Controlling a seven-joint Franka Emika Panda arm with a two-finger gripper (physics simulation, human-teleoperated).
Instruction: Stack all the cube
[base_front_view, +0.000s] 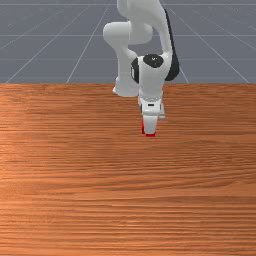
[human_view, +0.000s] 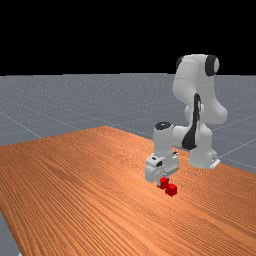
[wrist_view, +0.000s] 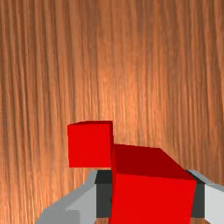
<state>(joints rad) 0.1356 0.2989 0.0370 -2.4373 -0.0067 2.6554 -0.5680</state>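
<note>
Two red cubes are what I have to work with, and one of them is in my grip. From the far view, I see the gripper (human_view: 163, 182) pointing down over the table (human_view: 90, 185), with the held cube (human_view: 164, 183) at its fingertips. The other cube (human_view: 171, 190) rests on the wood just beside it, a little toward the far view's right. My wrist view settles the state of the pincer: a dark pad (wrist_view: 103, 194) presses each of two opposite sides of the held cube, so the fingers are clamped on it. That cube looms larger there than its mate, which puts it closer to my camera and higher up. Its near corner slightly overlaps the other cube in that view, and whether the two touch I cannot tell. They are side by side as I look down, neither standing on the other, so the stack is not made. On the front view, the hand (base_front_view: 151, 82) hides most of the red; I get a thin strip along the finger on the front view's left and a sliver below its tip, and cannot say which cube each belongs to.
</note>
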